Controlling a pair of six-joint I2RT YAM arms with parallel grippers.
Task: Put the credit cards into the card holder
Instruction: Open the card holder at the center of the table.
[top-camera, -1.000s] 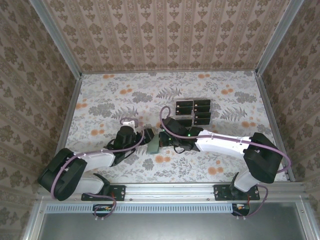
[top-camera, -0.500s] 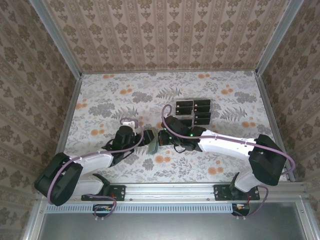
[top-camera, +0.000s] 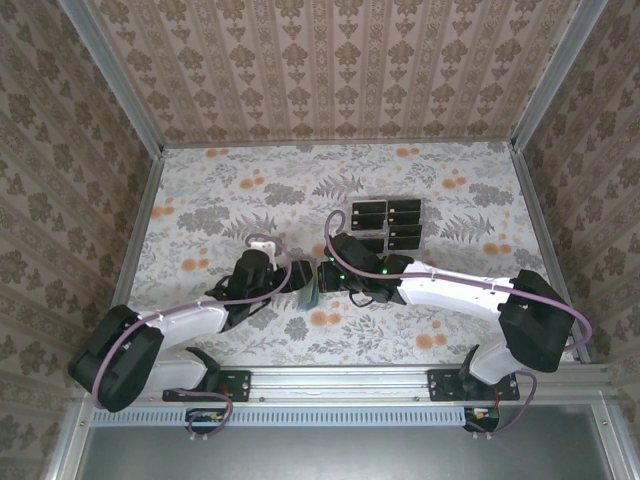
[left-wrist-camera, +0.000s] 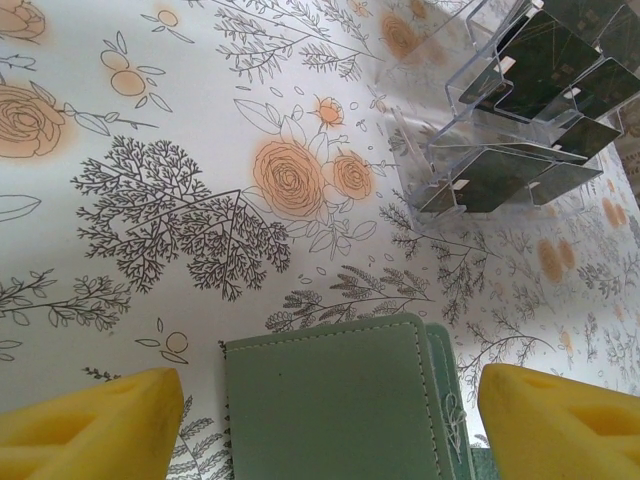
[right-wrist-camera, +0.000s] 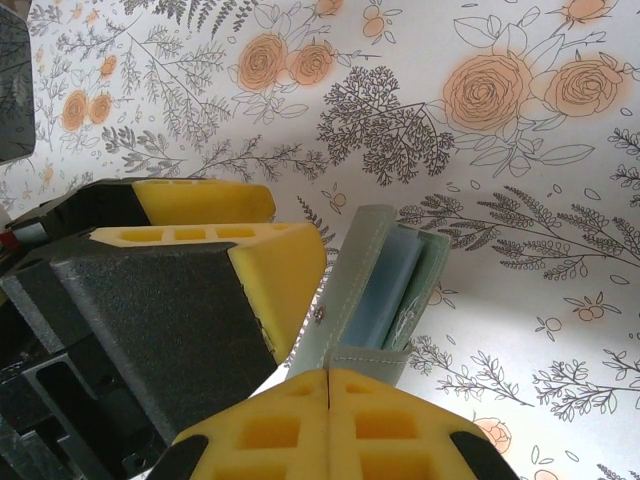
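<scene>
While my right claw (right-wrist-camera: 329, 374) clamped the card holder (right-wrist-camera: 383, 287), my left claw (left-wrist-camera: 325, 415) stood apart astride it, the credit cards (left-wrist-camera: 528, 82) beyond.

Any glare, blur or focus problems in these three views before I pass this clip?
Top external: even light, no glare, sharp throughout. Left wrist: bright reflections streak the clear tray; the card holder is crisp. Right wrist: evenly lit, holder and floral table in focus, no motion blur.
</scene>
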